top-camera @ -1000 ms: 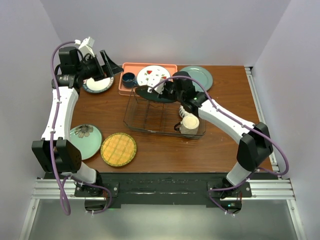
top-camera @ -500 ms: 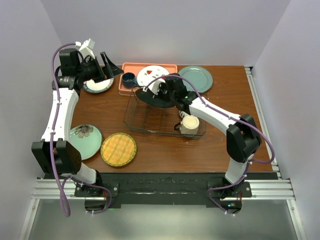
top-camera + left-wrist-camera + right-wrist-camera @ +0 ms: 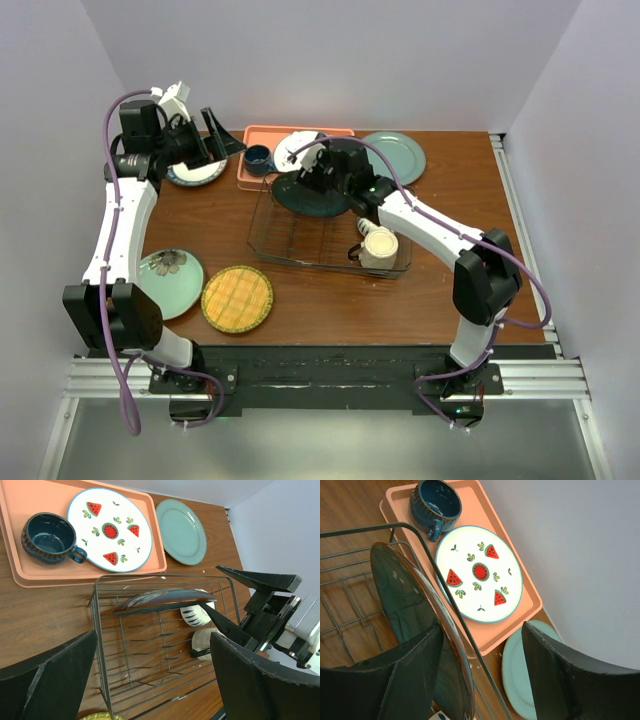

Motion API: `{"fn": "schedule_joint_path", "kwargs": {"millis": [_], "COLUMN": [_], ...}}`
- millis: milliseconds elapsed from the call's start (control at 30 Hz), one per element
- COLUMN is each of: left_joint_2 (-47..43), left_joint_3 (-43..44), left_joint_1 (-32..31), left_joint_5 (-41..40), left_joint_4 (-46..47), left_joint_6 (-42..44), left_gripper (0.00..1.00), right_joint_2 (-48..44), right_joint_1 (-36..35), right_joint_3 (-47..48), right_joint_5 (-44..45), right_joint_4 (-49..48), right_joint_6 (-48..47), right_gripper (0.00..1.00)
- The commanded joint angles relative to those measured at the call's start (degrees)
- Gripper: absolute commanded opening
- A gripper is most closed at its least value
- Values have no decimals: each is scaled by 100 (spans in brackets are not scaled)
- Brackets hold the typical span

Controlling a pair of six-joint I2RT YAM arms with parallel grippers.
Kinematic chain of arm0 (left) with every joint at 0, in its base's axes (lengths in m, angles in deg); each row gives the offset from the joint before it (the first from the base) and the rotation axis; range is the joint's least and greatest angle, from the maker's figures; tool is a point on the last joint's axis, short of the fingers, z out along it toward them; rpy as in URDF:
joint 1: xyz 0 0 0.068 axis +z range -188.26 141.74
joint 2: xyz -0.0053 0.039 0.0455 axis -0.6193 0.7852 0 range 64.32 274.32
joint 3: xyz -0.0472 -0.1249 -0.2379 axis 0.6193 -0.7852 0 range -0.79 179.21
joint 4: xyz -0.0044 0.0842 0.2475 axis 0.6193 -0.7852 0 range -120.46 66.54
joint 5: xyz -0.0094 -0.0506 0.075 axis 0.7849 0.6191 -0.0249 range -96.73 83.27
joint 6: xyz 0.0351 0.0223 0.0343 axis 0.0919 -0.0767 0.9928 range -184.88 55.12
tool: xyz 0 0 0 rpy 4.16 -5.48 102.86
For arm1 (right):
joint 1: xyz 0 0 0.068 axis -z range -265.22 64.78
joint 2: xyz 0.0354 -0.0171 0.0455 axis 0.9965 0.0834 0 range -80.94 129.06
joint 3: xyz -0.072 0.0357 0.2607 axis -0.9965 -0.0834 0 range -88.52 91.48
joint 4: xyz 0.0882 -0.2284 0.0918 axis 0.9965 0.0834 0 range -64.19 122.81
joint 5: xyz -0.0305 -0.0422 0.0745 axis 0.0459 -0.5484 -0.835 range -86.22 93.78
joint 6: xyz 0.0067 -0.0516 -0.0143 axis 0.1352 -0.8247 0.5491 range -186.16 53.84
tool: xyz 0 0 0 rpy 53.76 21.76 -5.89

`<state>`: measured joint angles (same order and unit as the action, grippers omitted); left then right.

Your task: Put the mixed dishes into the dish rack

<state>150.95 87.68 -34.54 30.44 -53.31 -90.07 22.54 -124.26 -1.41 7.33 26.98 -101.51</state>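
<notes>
Top external view: the right gripper [image 3: 316, 172] hangs over the far edge of the dish rack [image 3: 262, 228], which stands mid-table just in front of the salmon tray [image 3: 247, 172]. The dark teal plate [image 3: 315, 195] sits at the rack's far end, leaning steeply rather than upright. In the right wrist view the jaws are spread, one finger on each side of the rim with clear air on the outer side, so nothing is pinched. The plate rests on the wires alone. Whether its lower edge sits between two tines, I cannot tell.

The left gripper [image 3: 214, 135] hovers near the table's far left corner with its jaws wide apart and empty, above the white dark-green-rimmed plate [image 3: 195, 173]. The pale green flowered plate [image 3: 170, 280] and the yellow woven plate [image 3: 237, 298] lie near the near left corner, not yet loaded. Two mugs [image 3: 378, 246] sit at the rack's right end.

The main risk is the lean. If the plate is not caught by a tine, it may slide down flat across the rack floor and take up room the other plates need. It could also tip against the far wall. The finger close to the plate's face could hook the rim as the arm pulls away, dragging the plate out or nudging the light rack toward the tray. A straight lift clear of the rim looks safer than a sideways exit.
</notes>
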Motion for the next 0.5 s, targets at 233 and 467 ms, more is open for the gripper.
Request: {"fn": "schedule_joint_path", "kwargs": {"millis": [233, 467], "left_joint_2": [-278, -322], "left_joint_3": [-49, -93], "left_joint_1": [32, 23], "left_joint_5": [-280, -526], "left_joint_4": [-100, -179], "left_joint_6": [225, 304], "left_gripper": [100, 100], "right_joint_2": [-758, -1181], "right_joint_1": [-24, -24], "right_joint_3": [465, 306], "right_joint_5": [-818, -1234], "right_joint_4": [549, 718], "right_joint_6": [1012, 1943], "right_gripper": [92, 98]}}
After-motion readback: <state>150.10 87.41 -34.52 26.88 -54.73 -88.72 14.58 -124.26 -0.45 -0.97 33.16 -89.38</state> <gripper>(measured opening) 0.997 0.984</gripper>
